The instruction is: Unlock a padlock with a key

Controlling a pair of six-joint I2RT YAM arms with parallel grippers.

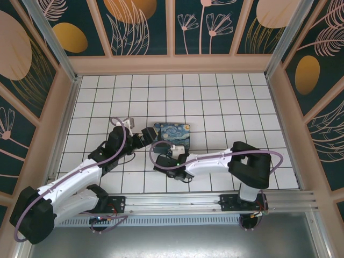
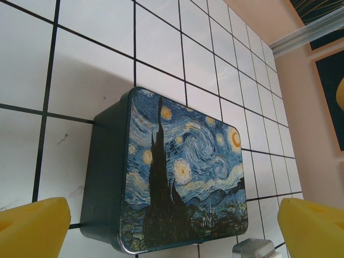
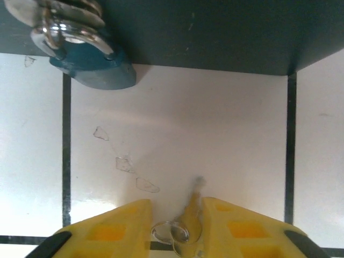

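Padlock (image 3: 65, 26) hung from the silver hasp (image 3: 99, 72) on the dark side wall of the painted box (image 2: 183, 172), which stood on the white tiled table (image 1: 226, 107). Right gripper (image 3: 177, 219) was clamped on the key (image 3: 192, 208), whose blade pointed toward that wall, short of it and to the right of the padlock. Left gripper (image 2: 172, 231) was spread wide over the box lid, holding nothing.

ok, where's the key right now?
Right wrist view, bottom centre: the key is gripped by the right gripper over a white tile, tip pointing toward the box; the padlock is at top left.
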